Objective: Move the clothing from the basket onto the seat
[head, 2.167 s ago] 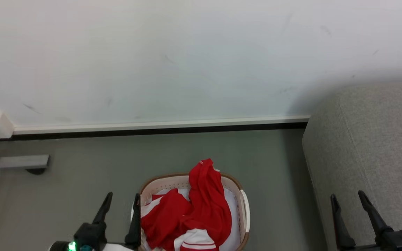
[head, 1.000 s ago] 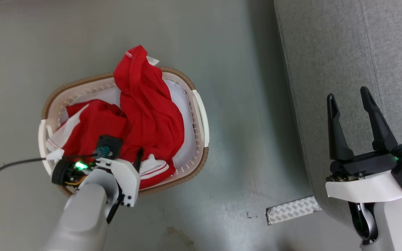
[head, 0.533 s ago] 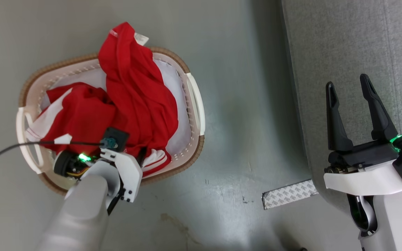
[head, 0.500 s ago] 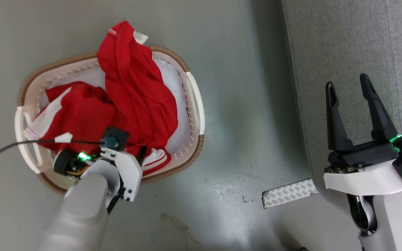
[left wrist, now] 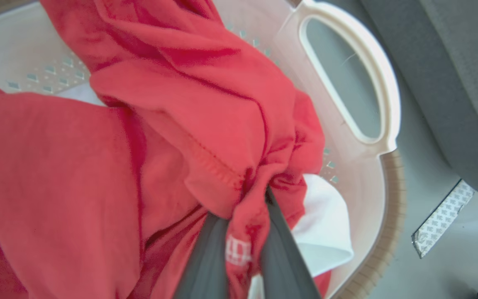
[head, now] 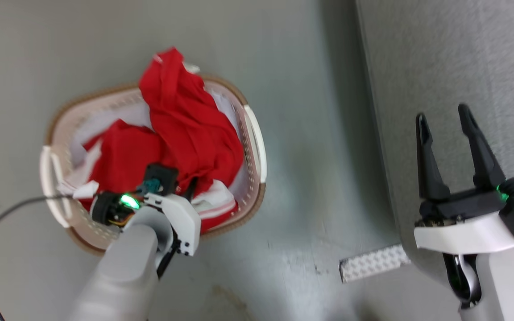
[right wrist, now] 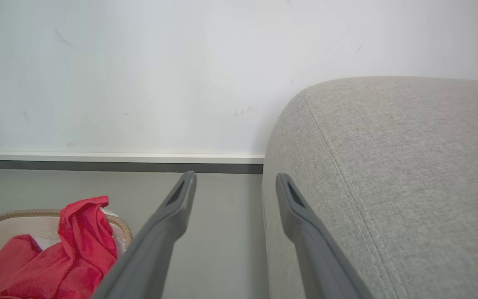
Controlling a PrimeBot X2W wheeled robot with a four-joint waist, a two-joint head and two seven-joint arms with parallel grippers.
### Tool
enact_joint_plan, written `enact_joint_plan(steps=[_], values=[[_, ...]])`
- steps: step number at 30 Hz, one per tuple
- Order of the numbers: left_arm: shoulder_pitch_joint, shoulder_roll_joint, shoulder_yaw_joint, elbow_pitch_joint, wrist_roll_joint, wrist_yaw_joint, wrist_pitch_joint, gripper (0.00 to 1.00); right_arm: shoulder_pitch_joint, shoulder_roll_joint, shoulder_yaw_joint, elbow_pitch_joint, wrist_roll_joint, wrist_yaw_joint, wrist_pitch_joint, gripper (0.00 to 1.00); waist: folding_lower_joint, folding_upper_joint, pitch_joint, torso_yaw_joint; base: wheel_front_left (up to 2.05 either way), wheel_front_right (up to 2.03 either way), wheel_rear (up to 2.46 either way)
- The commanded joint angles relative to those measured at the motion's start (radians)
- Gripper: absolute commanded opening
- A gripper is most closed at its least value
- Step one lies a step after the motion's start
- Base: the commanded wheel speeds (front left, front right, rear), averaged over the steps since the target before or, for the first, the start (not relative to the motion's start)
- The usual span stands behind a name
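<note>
A bright red piece of clothing point(head: 185, 133) lies heaped in a cream laundry basket point(head: 255, 142) that stands on a grey floor point(head: 310, 187). One red fold is draped up over the basket's far rim, and white panels show at the near side. The basket sits beside a large light grey seat point(head: 462, 53), apart from it, with bare floor between them. The left gripper point(left wrist: 245, 207) is down in the basket, and the left wrist view shows its two dark fingers point(left wrist: 210, 257) pressed close together on a bunched fold of the red fabric. A small white label point(left wrist: 237, 251) sits between them, and the rest of the cloth spreads away above and to the sides. The right gripper point(head: 441, 116) hangs over the edge of the seat with its fingers spread wide, holding nothing. The clothing looks light, soft and limp. It will likely sag and trail from wherever it is pinched, and a loose sleeve could catch on the basket rim. A thick gathered fold near the middle of the heap, like the one now pinched, seems the safest hold, since a thin single layer might slip out. A strip of patterned tape point(head: 370, 267) lies on the floor near the seat's corner.
</note>
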Motion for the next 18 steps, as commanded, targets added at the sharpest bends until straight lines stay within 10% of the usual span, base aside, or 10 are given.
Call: enact_joint_plan(steps=[1,18], values=[[0.034,-0.003,0.003,-0.024,-0.039,-0.001,-0.023,0.0,0.03,-0.003,-0.009,0.011,-0.01,-0.002,-0.004,1.0,-0.0001,0.0,-0.107,0.03,0.0,0.0,0.0],[0.347,-0.014,0.009,-0.368,-0.196,0.006,-0.042,0.0,0.311,-0.003,-0.061,0.074,-0.068,-0.002,-0.004,1.0,-0.0001,0.0,-0.629,0.137,0.0,0.0,0.0]])
